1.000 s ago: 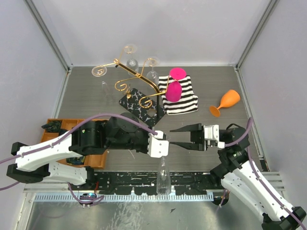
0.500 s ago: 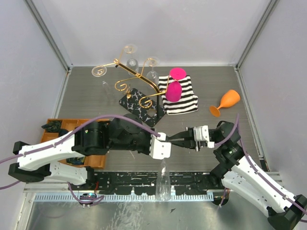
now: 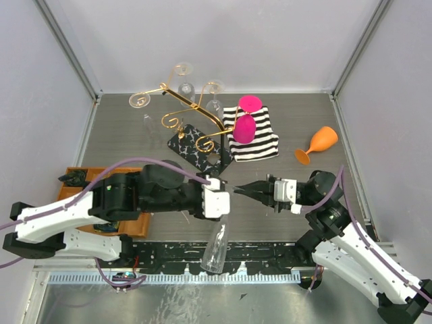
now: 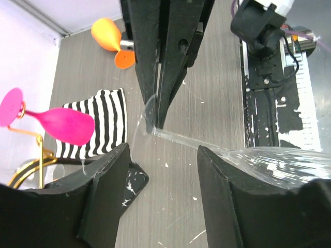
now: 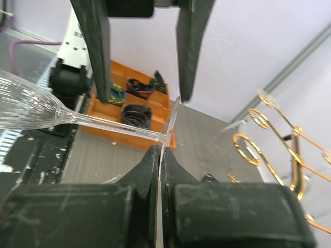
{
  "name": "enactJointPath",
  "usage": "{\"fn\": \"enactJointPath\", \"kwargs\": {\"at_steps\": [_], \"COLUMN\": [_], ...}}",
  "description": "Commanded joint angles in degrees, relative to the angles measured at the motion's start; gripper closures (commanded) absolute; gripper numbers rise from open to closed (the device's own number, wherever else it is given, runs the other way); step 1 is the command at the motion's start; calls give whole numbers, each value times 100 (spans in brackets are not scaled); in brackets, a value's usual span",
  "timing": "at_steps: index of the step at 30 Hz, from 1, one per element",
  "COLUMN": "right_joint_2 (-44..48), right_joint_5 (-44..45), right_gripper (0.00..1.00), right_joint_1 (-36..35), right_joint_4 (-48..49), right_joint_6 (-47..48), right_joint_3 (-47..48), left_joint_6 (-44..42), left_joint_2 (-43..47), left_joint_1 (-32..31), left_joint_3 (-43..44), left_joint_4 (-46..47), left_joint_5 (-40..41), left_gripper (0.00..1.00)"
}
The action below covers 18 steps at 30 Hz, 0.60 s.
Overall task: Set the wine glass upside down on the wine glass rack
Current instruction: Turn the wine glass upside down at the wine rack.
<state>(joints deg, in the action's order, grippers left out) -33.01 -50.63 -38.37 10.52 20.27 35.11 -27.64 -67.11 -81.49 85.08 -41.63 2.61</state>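
A clear wine glass (image 3: 216, 244) hangs over the table's near edge, bowl toward the front and stem (image 4: 176, 138) pointing at the right arm. My right gripper (image 3: 237, 191) is shut on the thin edge of its foot (image 5: 170, 120); in the right wrist view the right gripper (image 5: 159, 155) pinches that disc edge-on. My left gripper (image 3: 220, 196) stands open, its fingers (image 4: 106, 196) apart on either side of the stem, with the bowl (image 4: 282, 163) beside one finger. The gold wire wine glass rack (image 3: 190, 111) on its black marbled base (image 3: 196, 143) stands at the back, apart from both grippers.
Clear glasses (image 3: 186, 88) hang on the rack. A pink wine glass (image 3: 246, 125) hangs above a striped cloth (image 3: 260, 145) at the rack's right end. An orange glass (image 3: 316, 146) lies on its side at right. An orange parts tray (image 3: 79, 183) sits at the near left.
The right gripper moved in and shut on the glass's foot. The left gripper opened off the stem. The bowl swung a little to the left.
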Motion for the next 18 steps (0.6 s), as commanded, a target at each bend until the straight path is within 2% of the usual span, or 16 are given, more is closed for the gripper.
{"fn": "enactJointPath", "kwargs": {"at_steps": [1,4,8,13,18], "right_joint_2": [-60,-148,-331,-865,-1283], "right_joint_5": [814,826,1345,2260,3334], "right_gripper": [99,99,99,99,99], "right_joint_1": [-15,-23,-155,-692,-1488], "right_joint_4": [-180,-91,208,-81,-34], "right_joint_6": [533,897,1010,1533,2370], "right_joint_3": [404,426,499,974,1299], "left_joint_6": [736,1401,2291,2976,3233], "left_joint_2": [706,1136,1716,2484,2848], "left_joint_1": [-24,-24,-26,-24,-27], "left_joint_3": [-390,-810,-1347,-1881,-2087], "left_joint_4": [965,1566,1949,1951,1631], "left_joint_5": [538,836,1459,2293,2753], "left_gripper": [34,28,24,19,19]}}
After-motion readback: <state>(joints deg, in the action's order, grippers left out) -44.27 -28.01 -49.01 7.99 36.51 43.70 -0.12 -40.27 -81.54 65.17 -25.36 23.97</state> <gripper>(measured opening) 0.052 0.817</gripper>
